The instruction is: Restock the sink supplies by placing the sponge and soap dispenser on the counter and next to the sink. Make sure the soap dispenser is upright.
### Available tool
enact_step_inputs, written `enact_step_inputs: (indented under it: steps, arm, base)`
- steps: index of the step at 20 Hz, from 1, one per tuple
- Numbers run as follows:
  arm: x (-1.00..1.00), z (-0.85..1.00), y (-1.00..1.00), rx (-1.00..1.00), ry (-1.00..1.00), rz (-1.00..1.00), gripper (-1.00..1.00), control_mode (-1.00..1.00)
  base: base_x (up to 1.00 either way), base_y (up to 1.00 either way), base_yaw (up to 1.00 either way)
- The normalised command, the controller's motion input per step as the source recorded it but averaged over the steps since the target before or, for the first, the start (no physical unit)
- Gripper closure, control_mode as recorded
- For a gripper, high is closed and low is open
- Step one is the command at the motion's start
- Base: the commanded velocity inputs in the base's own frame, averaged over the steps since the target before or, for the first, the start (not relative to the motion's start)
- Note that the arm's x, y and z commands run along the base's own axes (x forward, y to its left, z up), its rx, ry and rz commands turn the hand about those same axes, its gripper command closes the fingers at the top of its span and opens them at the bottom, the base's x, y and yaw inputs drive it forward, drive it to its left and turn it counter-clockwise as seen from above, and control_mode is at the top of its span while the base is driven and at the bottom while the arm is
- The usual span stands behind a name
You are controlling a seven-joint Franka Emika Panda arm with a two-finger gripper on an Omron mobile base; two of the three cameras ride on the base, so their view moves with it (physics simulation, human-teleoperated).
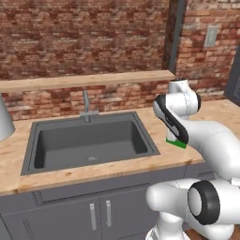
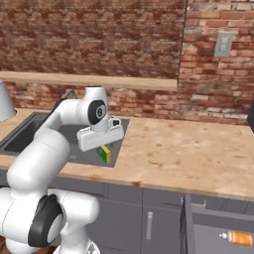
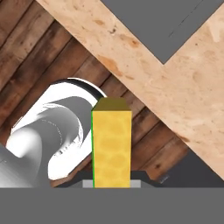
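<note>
We're gripping the sponge (image 2: 104, 153) in the closed hand (image 2: 103, 147) over the floor in front of the bench, near the sink (image 1: 89, 140); we're wanting to lower it flat before releasing.

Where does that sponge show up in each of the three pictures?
Left base view: sponge, a green sliver under the arm, right of the sink.
Right base view: centre-left, below the hand.
Hand view: yellow face, bottom centre.
Shared landmark: the sink's corner.
</note>
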Motion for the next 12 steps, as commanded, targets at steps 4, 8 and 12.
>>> enact_step_inputs:
  steps: [4, 8, 12]
  arm:
    - [0.00, 0.00, 0.00, 0.00, 0.00, 0.00, 1.00, 1.00]
    - [0.00, 0.00, 0.00, 0.00, 0.00, 0.00, 1.00, 1.00]
    - [0.00, 0.00, 0.00, 0.00, 0.00, 0.00, 1.00, 1.00]
  base:
    - [0.20, -0.02, -0.13]
    - [0.26, 0.00, -0.12]
    - [0.31, 0.01, -0.17]
